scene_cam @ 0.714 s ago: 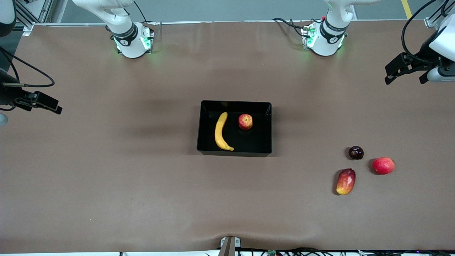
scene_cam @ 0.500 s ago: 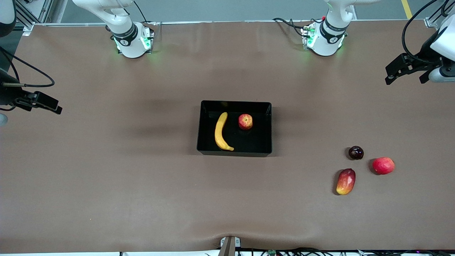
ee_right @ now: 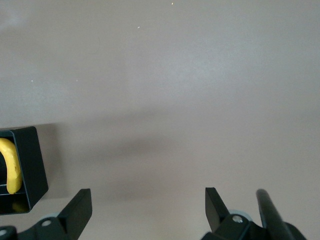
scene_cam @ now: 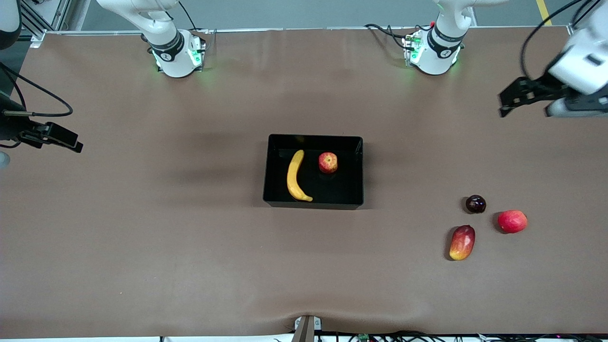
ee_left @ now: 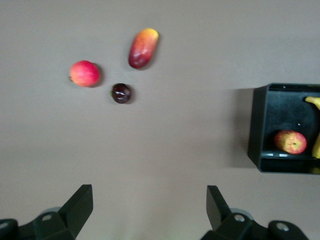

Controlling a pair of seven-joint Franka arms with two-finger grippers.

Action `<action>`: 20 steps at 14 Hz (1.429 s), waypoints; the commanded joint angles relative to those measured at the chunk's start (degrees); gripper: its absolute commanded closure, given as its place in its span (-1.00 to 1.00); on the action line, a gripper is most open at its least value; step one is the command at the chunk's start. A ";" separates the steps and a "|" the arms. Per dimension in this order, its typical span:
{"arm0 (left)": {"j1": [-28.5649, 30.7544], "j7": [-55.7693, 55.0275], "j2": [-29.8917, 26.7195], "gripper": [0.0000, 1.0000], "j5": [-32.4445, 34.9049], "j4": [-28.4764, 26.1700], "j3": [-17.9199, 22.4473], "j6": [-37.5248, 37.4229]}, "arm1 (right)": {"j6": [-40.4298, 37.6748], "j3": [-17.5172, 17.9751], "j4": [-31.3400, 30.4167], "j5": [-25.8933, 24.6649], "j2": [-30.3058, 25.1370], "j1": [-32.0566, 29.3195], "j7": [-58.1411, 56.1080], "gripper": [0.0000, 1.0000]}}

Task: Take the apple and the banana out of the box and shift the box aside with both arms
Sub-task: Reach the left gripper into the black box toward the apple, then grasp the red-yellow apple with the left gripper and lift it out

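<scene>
The black box (scene_cam: 313, 205) stands at the middle of the table. In it lie the yellow banana (scene_cam: 295, 176) and, beside it, the small red apple (scene_cam: 327, 162) with yellow streaks. My left gripper (scene_cam: 522, 111) hangs open and empty over bare table at the left arm's end. My right gripper (scene_cam: 61, 138) hovers open and empty over the right arm's end. The left wrist view shows the left gripper (ee_left: 149, 194) over bare table, with the box (ee_left: 255, 130) and apple (ee_left: 290, 141) off to one side. The right wrist view shows the right gripper (ee_right: 148, 195), a box corner (ee_right: 35, 165) and the banana (ee_right: 11, 170).
Three loose fruits lie together toward the left arm's end, nearer the front camera than the box: an oblong red-yellow mango (scene_cam: 462, 242), a plain red round fruit (scene_cam: 512, 221) and a small dark plum (scene_cam: 475, 204). The brown mat covers the table.
My left gripper has shifted a little toward the middle of the table and slightly downward in the front view. The right gripper, the box and the fruits have not moved.
</scene>
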 commanded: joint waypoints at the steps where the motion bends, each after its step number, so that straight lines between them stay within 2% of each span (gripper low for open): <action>1: -0.34 -6.86 5.02 -1.00 -0.28 1.91 -5.89 1.14 | -0.30 0.25 -0.35 0.17 -0.83 -0.45 0.91 -1.00; 4: -0.60 -18.20 10.29 -1.00 -0.11 1.38 -13.01 6.85 | -0.30 0.25 -0.35 0.26 -0.75 -0.37 0.91 -1.00; 5: -1.47 -20.75 12.22 -1.00 -0.02 0.86 -14.16 8.87 | -0.30 0.25 -0.26 0.26 -0.74 -0.37 0.91 -1.00; 9: -6.93 -32.62 15.13 -1.00 4.02 -9.15 -14.35 25.38 | -0.30 0.25 -0.26 0.35 -0.39 -0.37 0.38 -1.00; 15: -14.47 -37.47 25.40 -1.00 4.46 -8.90 -14.26 33.14 | -0.30 0.25 -0.08 0.35 -0.39 -0.10 0.56 -1.00; 17: -16.68 -40.27 28.14 -1.00 7.00 -8.55 -14.18 34.11 | -0.30 0.25 -0.08 0.35 -0.39 0.07 0.65 -1.00; 20: -20.19 -48.08 32.61 -1.00 10.69 -8.55 -13.91 39.55 | -0.30 0.25 -0.08 0.35 -0.39 -0.37 0.30 -1.00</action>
